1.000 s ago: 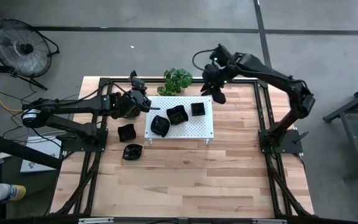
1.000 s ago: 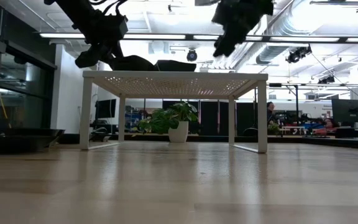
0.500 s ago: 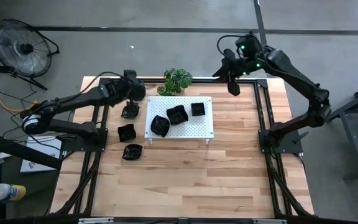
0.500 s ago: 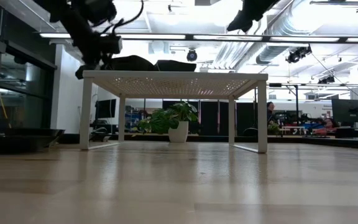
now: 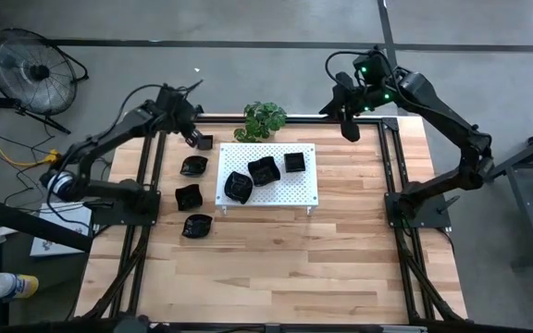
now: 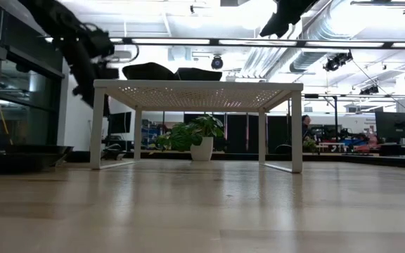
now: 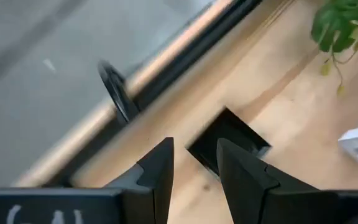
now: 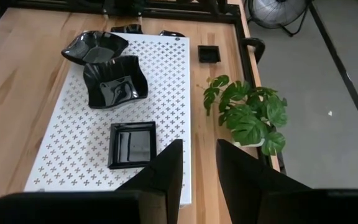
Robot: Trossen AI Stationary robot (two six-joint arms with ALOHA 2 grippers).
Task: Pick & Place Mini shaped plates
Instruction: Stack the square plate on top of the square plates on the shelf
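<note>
Three glossy black plates lie on the white perforated board: a wavy round one, a wavy square one and a small square one. Left of the board, on the wood, lie several more: a small square plate, then further plates. My left gripper hovers at the far left of the table, just short of the small square plate, fingers narrowly open and empty. My right gripper hangs high over the far edge, right of the plant, narrowly open and empty.
A green potted plant stands at the far edge behind the board. Black frame rails run along the table's left and right sides. The near half of the wooden table is bare. A floor fan stands beyond the far left corner.
My left gripper has drawn back from beside the board's left edge toward the far left corner; a wavy plate now lies on the table where it stood. My right gripper rose from the board's far right corner and moved toward the far edge, then held still.
</note>
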